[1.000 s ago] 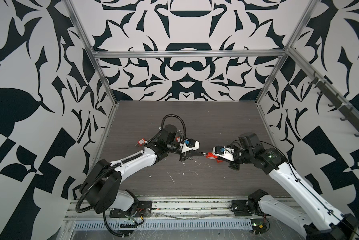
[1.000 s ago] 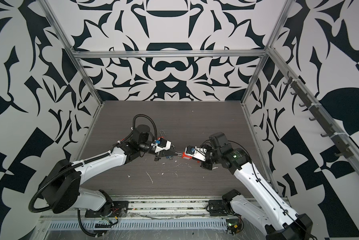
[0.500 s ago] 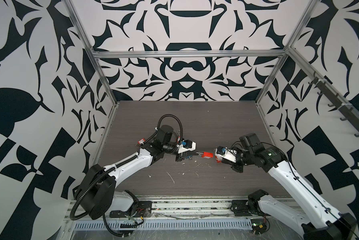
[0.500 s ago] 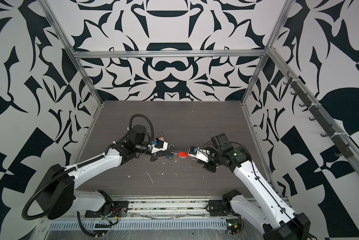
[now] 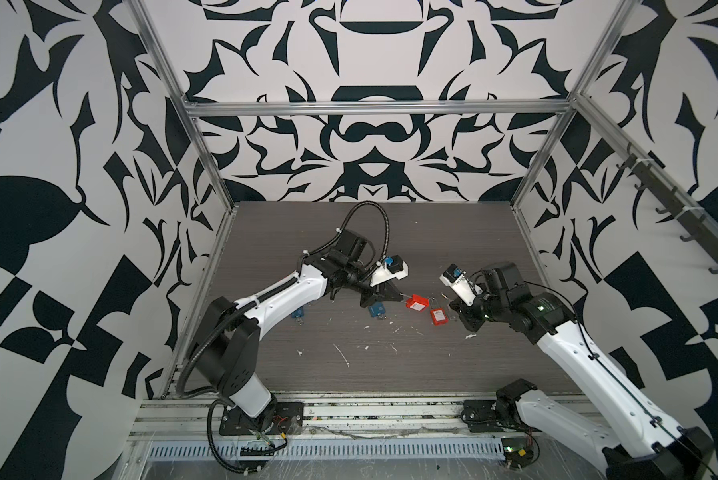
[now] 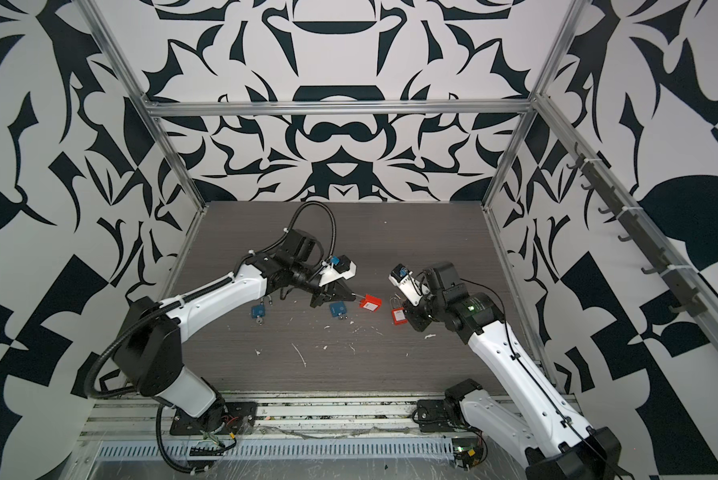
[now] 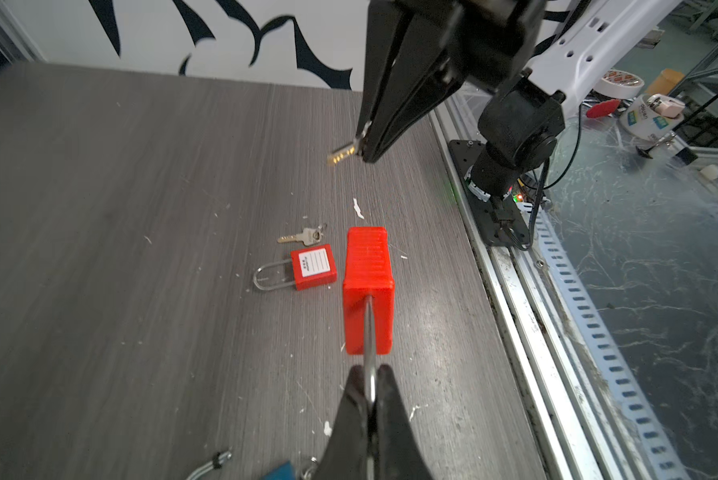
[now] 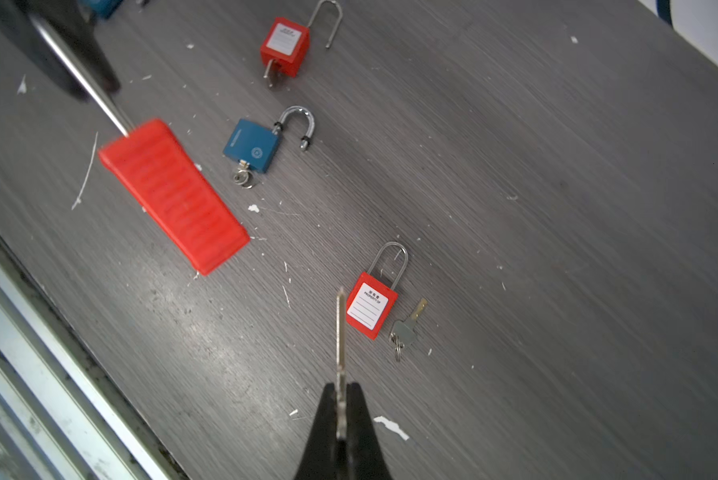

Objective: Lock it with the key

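1. In both top views the left fingers (image 5: 392, 296) (image 6: 341, 296) are clamped on the shackle of the red padlock (image 5: 416, 302) (image 6: 370, 302), which is held out well above the counter (image 5: 349, 249). The right fingers (image 5: 457, 307) now stand well apart from it. A second ago the two sets of tips were almost meeting, so the arms have drawn back from each other. A second red padlock (image 5: 436, 316) lies on the counter between them, and two blue padlocks (image 5: 377, 309) (image 5: 298, 312) lie further to the left.

2. In the left wrist view the left fingers (image 7: 382, 380) are closed on the steel shackle (image 7: 369, 332), and the red padlock (image 7: 367, 291) sticks out away from the camera. Beyond it the right fingers (image 7: 370, 141) pinch the key (image 7: 343, 156), whose blade is free in the air and clear of the padlock. A spare key (image 7: 303, 237) lies beside the second red padlock (image 7: 312, 267).

3. In the right wrist view the right fingers (image 8: 351, 399) are shut on the head of the key (image 8: 340, 332). The red padlock (image 8: 174, 195) is blurred and off to one side, not in line with the blade.

4. The key is out of the keyhole, and I cannot tell whether the lock was turned. If it was not, the blade must be lined up with the padlock's end again.
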{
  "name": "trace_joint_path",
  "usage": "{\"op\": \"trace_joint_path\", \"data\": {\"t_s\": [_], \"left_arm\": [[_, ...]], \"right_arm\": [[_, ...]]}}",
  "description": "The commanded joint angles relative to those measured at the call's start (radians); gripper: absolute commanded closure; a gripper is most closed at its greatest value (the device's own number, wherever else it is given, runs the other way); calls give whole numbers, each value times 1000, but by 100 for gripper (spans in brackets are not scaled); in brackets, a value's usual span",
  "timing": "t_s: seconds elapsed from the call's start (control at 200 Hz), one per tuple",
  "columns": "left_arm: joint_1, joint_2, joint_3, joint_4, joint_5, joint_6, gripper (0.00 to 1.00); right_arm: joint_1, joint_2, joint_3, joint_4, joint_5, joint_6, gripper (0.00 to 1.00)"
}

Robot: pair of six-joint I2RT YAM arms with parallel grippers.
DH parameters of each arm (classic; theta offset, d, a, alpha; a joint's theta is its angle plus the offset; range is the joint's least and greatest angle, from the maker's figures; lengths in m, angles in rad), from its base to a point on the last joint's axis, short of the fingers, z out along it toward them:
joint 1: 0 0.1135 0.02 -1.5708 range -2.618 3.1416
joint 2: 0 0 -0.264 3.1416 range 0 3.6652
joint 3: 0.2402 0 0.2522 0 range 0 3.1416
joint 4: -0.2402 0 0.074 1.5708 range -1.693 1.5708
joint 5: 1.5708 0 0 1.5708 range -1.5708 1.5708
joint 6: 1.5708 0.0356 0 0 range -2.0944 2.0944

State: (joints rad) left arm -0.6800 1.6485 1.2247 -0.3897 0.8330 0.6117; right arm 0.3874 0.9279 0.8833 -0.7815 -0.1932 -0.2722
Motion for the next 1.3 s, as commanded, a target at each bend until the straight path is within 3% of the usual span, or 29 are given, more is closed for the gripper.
{"op": "trace_joint_path", "data": {"t_s": [0.0,0.165,0.575,1.18,1.295], "left_arm": [[-4,77,86,-187,32,0,100],[-10,214,232,-349,9,29,100],[-40,466,472,-629,-73,82,100],[-62,689,717,-867,-139,119,100],[-65,711,742,-848,-177,103,94]], "right_arm": [[-2,-12,41,13,90,166,99],[-2,9,65,-36,158,256,99],[-2,13,42,-24,120,341,99],[-1,89,43,-18,56,388,100],[-1,110,40,-14,57,405,100]]}}
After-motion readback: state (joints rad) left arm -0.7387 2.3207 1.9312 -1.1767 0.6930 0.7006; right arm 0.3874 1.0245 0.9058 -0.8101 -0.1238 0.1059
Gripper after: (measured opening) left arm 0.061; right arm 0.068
